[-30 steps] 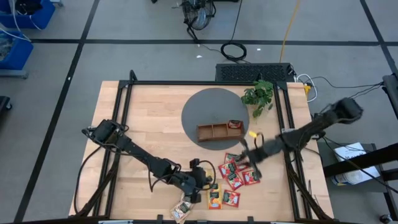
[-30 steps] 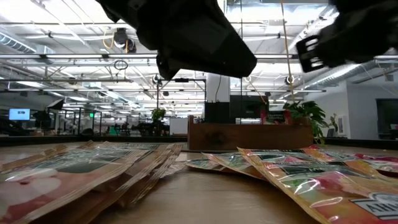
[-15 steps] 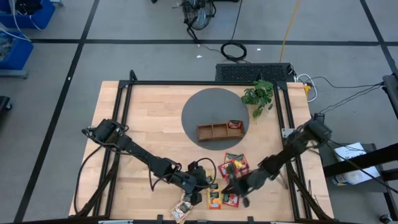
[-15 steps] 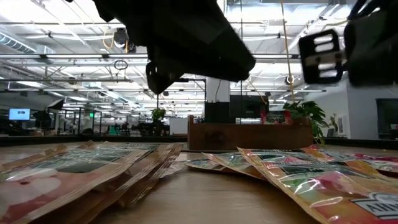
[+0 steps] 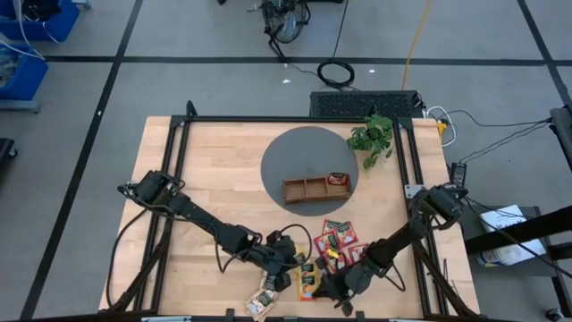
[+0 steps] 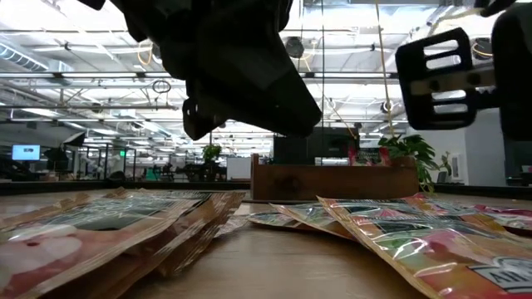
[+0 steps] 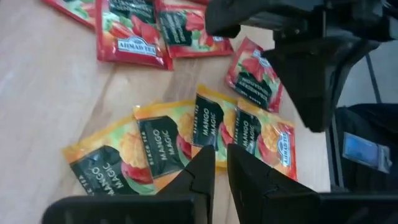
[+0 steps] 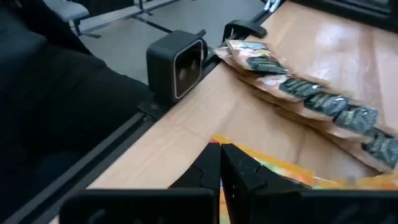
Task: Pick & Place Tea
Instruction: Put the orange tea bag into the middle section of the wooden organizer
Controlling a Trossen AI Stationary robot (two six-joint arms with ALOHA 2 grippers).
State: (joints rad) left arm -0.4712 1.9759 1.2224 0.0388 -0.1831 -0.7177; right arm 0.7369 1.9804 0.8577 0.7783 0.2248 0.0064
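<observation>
Tea packets lie flat near the table's near edge: red ones (image 5: 338, 240), orange-yellow ones (image 5: 308, 284) and beige ones (image 5: 262, 302). One red packet (image 5: 337, 179) sits in the right compartment of the wooden tray (image 5: 308, 190). My left gripper (image 7: 221, 163) hovers over the orange-yellow packets (image 7: 155, 140), its fingers shut to a thin slit with nothing between them. My right gripper (image 8: 221, 152) is shut and low, its tips at the edge of an orange-yellow packet (image 8: 273, 169). In the high view, my right gripper (image 5: 332, 293) is just right of my left gripper (image 5: 290, 273). My right gripper's shut fingertips stand at the corner of an orange-yellow packet (image 8: 239, 152), slanting down from the table's right. I cannot tell whether they touch it. The packet lies flat on the table.
The tray stands on a grey round mat (image 5: 295, 152), with a green plant (image 5: 371, 136) at the far right. A small camera box (image 8: 177, 62) sits on the near frame rail beside the beige packets (image 8: 311, 93). The two arms are close together over the packets.
My right gripper has swept from above the red packets toward the table's near edge and left, sinking low beside the orange-yellow packets. My left gripper has stayed in place and rolled a little about its own pointing line.
</observation>
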